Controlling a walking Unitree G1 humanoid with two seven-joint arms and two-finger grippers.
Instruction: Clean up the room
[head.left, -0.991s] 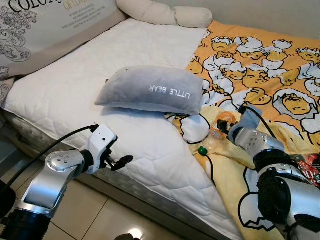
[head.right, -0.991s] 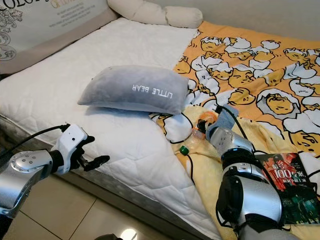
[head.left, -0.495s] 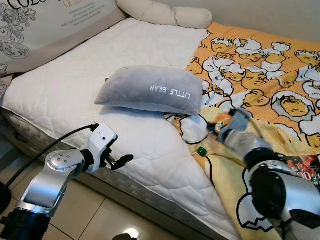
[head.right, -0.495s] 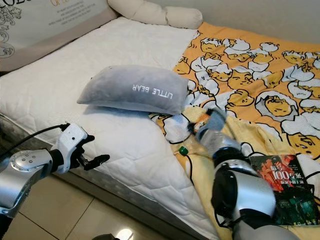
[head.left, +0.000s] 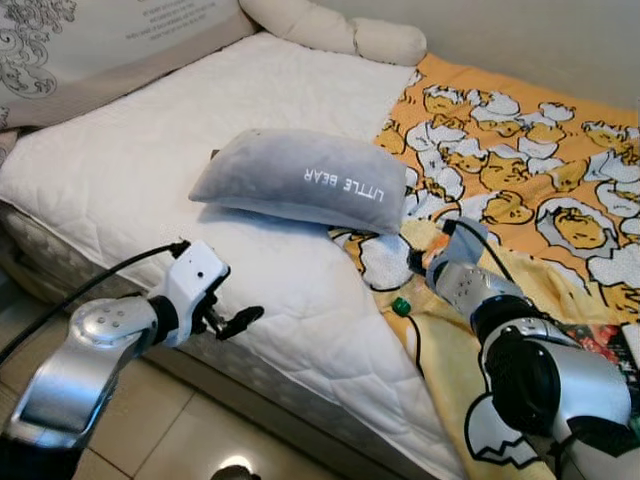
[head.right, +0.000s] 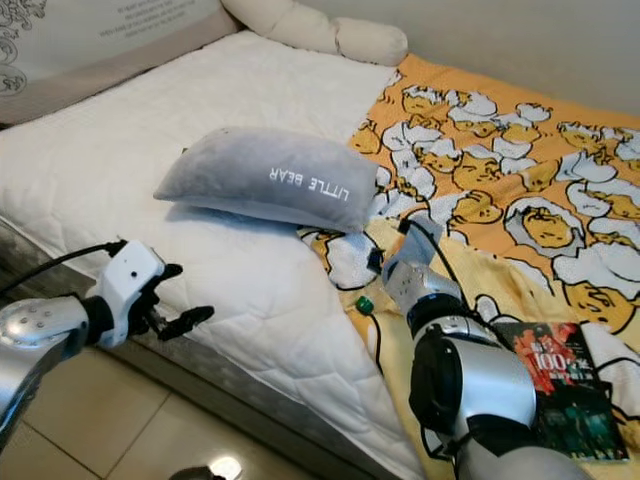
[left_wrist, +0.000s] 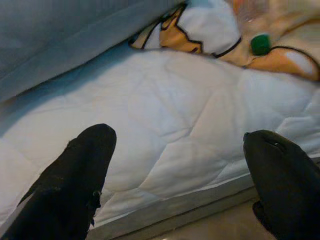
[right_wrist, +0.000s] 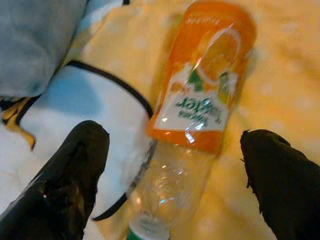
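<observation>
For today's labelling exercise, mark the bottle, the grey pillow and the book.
bottle (right_wrist: 197, 107), right wrist view, on its orange label.
grey pillow (head.left: 290, 180), left eye view, middle of its top.
book (head.right: 565, 390), right eye view, its cover.

1. I'm in someone's bedroom at home, standing at a bed with a white quilted mattress (head.left: 130, 170).
2. Grey "LITTLE BEAR" pillow (head.left: 300, 180) and a yellow cartoon-print blanket (head.left: 520, 170) on top.
3. Tiled floor (head.left: 190, 440) underneath, plain wall (head.left: 540, 40) behind.
</observation>
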